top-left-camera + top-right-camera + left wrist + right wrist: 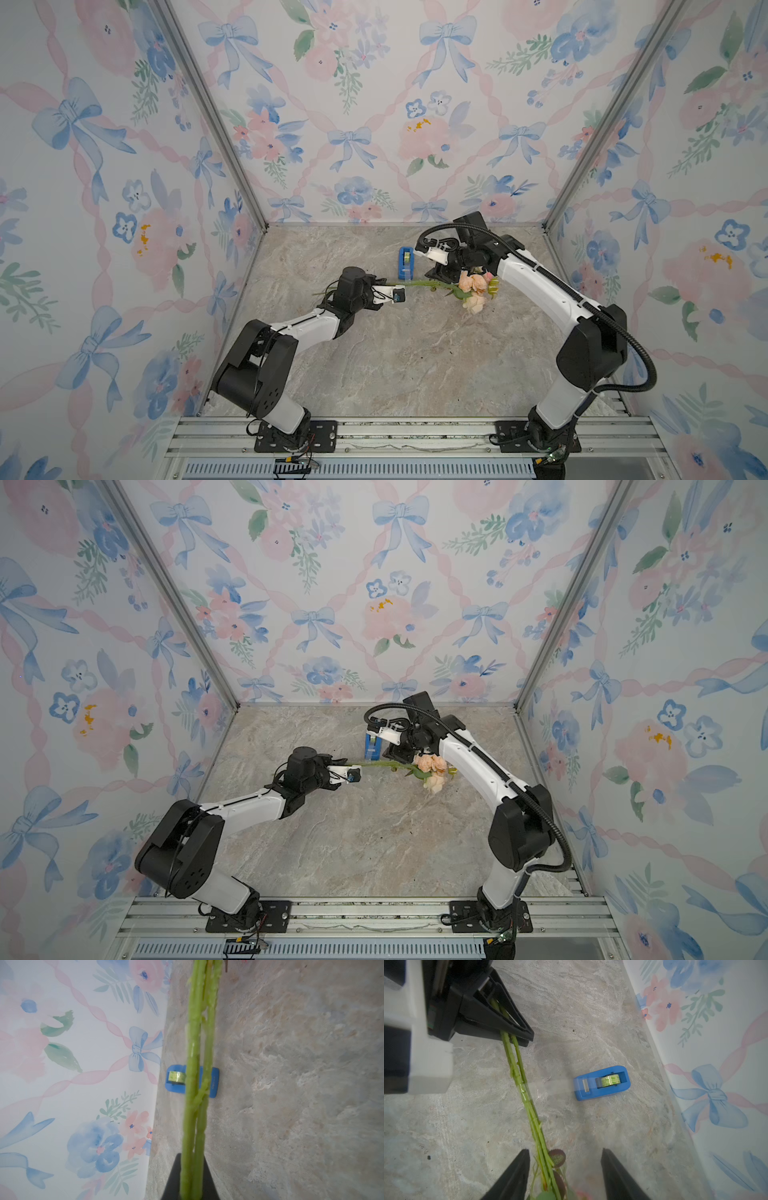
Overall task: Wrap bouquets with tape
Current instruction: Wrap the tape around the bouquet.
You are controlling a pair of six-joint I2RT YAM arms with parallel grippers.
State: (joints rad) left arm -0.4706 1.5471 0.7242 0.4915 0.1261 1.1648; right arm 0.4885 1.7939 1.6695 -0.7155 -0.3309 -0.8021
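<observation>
Clenching the left pincer (pixel 520 1031) on the bouquet (pixel 473 286) stems. Holding the right pincer (pixel 564 1152) released, straddling those stems near the blooms, beside the tape (pixel 609 1080).

Both top views look steeply down from high over the near edge toward the back wall (pixel 374 124), far enough to take in both arms (pixel 307 324) and the whole table (pixel 395 365). The left wrist camera looks close along its fingers (pixel 171 1184), past the stems (pixel 195 1084) to the dispenser (pixel 214 1082) beyond the fingertips. The right wrist camera looks down between its fingers (pixel 512 1176), close over the table, sharing stems and dispenser with the left wrist view.
</observation>
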